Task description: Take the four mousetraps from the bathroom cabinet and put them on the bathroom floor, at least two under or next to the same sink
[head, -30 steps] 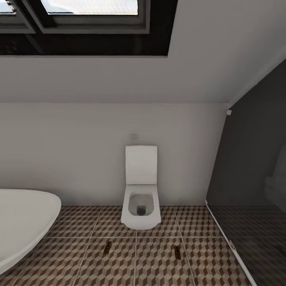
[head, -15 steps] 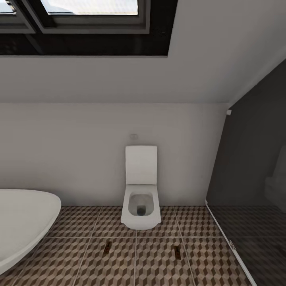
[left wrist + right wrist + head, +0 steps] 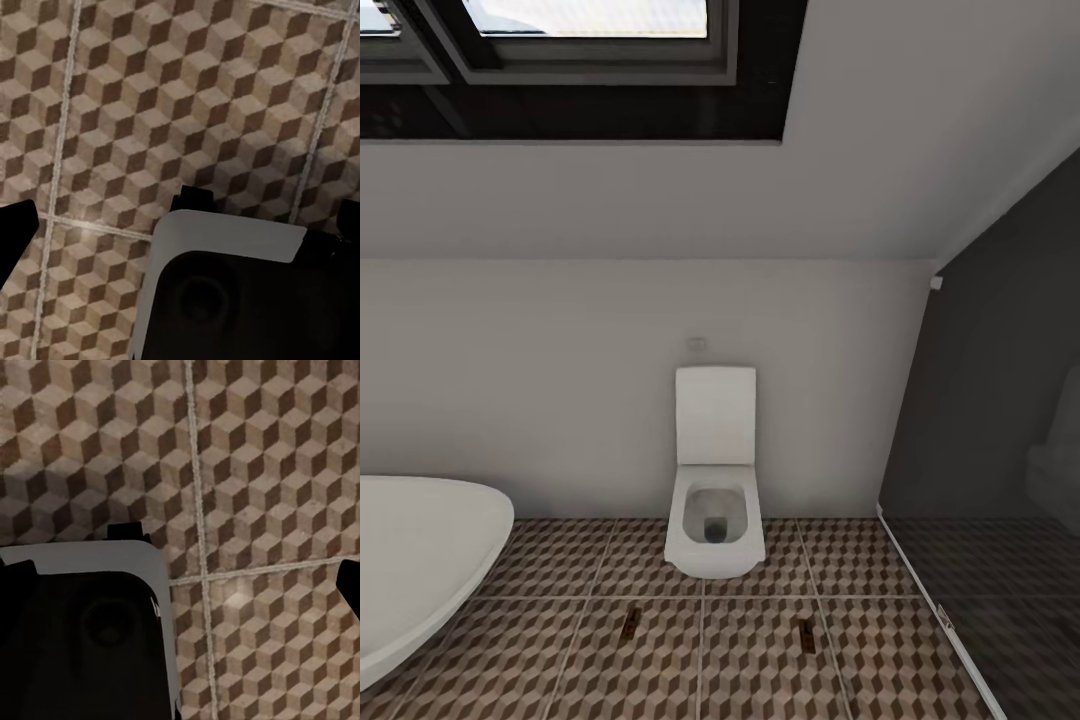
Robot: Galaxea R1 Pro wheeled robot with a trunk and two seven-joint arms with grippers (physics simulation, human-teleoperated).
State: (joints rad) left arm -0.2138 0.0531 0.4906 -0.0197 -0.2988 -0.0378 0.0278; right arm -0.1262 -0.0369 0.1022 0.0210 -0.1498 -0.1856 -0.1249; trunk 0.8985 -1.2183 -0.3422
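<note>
The bathroom floor (image 3: pixel 750 650) with its brown and cream cube pattern spreads out ahead of me. Two small flat tan-and-dark pieces lie on it in front of the toilet, one (image 3: pixel 630 622) to the left and one (image 3: pixel 807 636) to the right; they look like mousetraps but are too small to be sure. The cabinet and the sink are out of view. In the left wrist view my left gripper (image 3: pixel 180 225) is open above the tiles, its dark fingertips (image 3: pixel 13 232) at the frame's sides. The right gripper (image 3: pixel 184 577) is open too, holding nothing.
A white toilet (image 3: pixel 715 500) stands against the far wall, lid up. A white bathtub (image 3: pixel 410 560) curves in at the left. A dark glass shower screen (image 3: pixel 990 480) closes off the right. A white and black robot part (image 3: pixel 225 292) sits below each wrist camera.
</note>
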